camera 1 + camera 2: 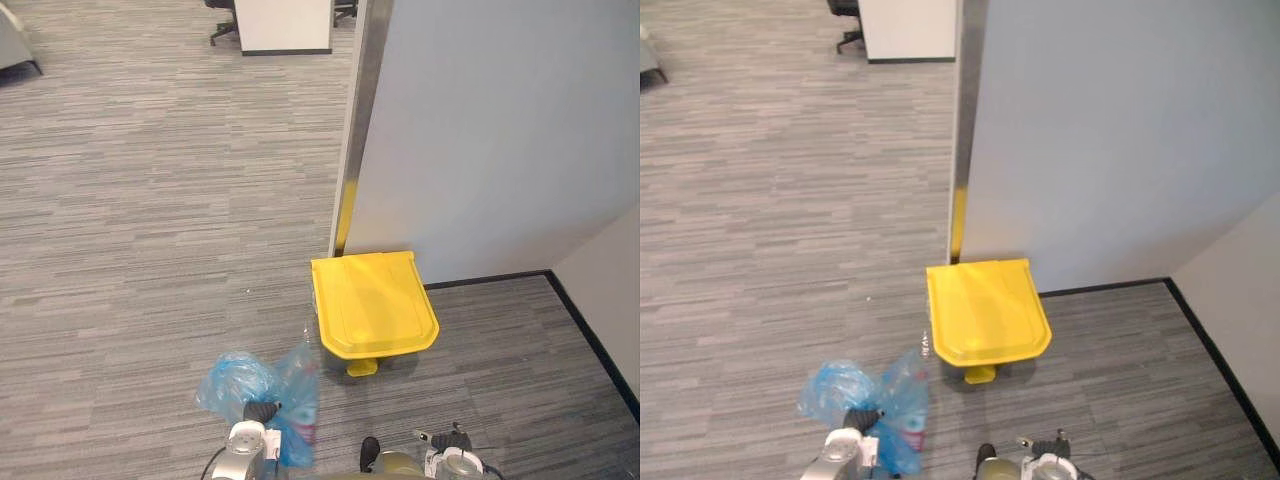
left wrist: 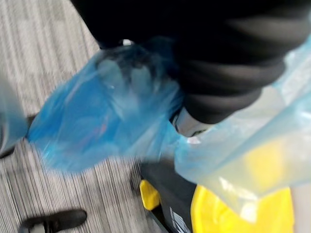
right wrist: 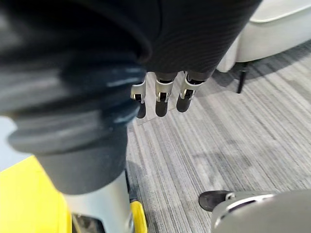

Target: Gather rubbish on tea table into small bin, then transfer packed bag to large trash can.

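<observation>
Hanging from left robot hand (image 1: 262,412), blue rubbish bag (image 1: 230,381)

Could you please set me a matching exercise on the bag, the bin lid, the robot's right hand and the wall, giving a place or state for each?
Things:
1. blue bag
2. lid
3. right hand
4. wall

Places or states:
A. closed, yellow
B. stands right behind the trash can
C. hangs at the left hand
D. fingers straight, holding nothing

Pairs: 1-C, 2-A, 3-D, 4-B
</observation>
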